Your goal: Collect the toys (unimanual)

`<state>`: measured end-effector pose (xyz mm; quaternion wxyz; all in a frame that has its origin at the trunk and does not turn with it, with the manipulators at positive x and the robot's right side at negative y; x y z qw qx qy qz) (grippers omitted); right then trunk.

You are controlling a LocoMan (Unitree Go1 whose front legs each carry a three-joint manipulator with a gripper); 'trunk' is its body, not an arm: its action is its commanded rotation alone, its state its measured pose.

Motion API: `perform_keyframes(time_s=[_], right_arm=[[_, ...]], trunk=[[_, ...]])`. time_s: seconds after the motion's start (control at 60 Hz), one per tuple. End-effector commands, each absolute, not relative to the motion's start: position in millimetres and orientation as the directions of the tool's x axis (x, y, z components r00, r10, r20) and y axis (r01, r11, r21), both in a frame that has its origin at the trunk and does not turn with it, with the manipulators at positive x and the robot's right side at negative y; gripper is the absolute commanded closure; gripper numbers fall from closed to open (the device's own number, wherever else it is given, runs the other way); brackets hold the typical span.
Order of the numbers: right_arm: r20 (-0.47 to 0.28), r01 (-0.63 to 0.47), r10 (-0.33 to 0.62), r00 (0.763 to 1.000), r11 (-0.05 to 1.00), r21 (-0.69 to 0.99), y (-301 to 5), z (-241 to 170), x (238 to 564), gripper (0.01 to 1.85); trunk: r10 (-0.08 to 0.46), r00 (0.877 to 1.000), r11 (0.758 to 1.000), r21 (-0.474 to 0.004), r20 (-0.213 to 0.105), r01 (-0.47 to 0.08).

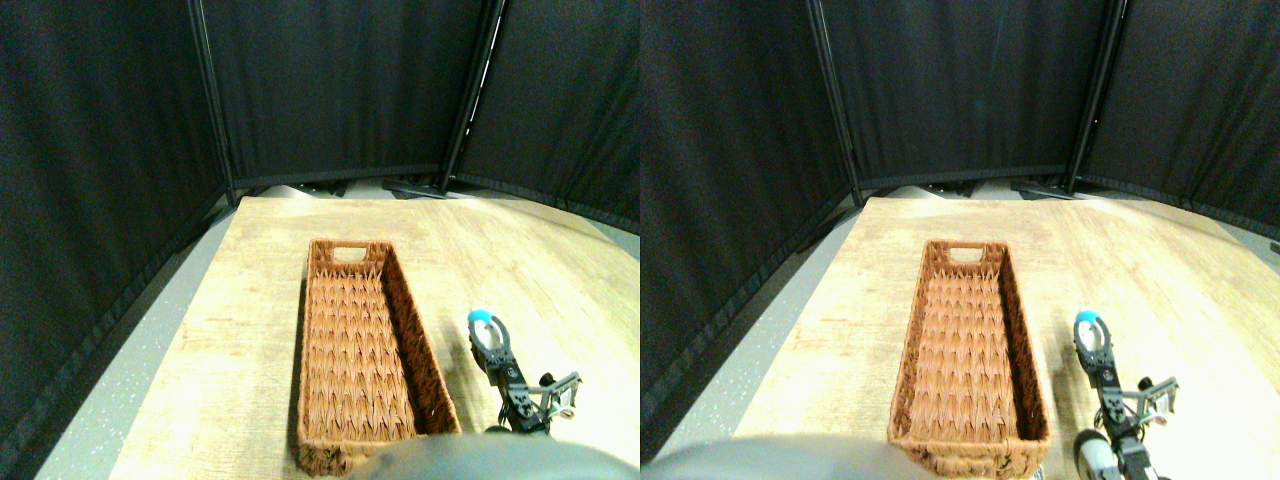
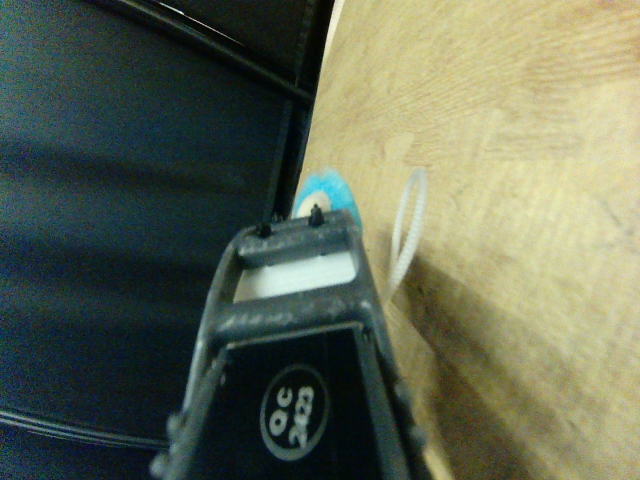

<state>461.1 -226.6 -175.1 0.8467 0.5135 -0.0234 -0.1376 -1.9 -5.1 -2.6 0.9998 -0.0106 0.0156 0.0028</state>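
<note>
One of the toys, a small bright blue and white plush (image 1: 480,317), sits at the tip of my right gripper (image 1: 488,332), just to the right of the woven brown basket (image 1: 304,330). The jaws look shut on it, and a shadow falls on the wood beside them. In the wrist view the blue plush (image 2: 326,190) pokes out past the dark jaw frame, its white part shows through the frame, and a white loop (image 2: 408,230) hangs from it next to the tabletop. The basket holds no toys.
The long basket lies lengthwise on a light wooden table (image 1: 520,260), its handle cutout at the far end. Black curtain panels (image 1: 330,90) on poles close off the back and sides. Grey floor (image 1: 110,390) runs along the table's left edge.
</note>
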Motion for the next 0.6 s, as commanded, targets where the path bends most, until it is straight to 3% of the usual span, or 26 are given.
perform_keyframes(time_s=[0.017, 0.1, 0.283, 0.367, 0.6], right_arm=[[-0.063, 0.164, -0.236, 0.970, 0.438, 0.884, -218, -157, 468, 1.80], [-0.042, 0.138, -0.190, 0.981, 0.526, 0.839, -209, -144, 475, 1.80], [-0.046, 0.103, -0.110, 0.993, 0.594, 0.797, -192, -127, 489, 1.80], [-0.073, 0.097, -0.065, 0.995, 0.553, 0.828, -186, -123, 497, 1.80], [-0.103, 0.089, -0.008, 0.995, 0.560, 0.823, -165, -110, 512, 1.80]], trunk=[[0.018, 0.999, 0.998, -0.063, -0.034, -0.021], [0.027, 0.999, 0.996, -0.078, -0.032, -0.029], [0.055, 0.998, 0.992, -0.110, -0.033, -0.058], [0.067, 0.997, 0.989, -0.131, -0.031, -0.071], [0.102, 0.994, 0.979, -0.176, -0.026, -0.105]])
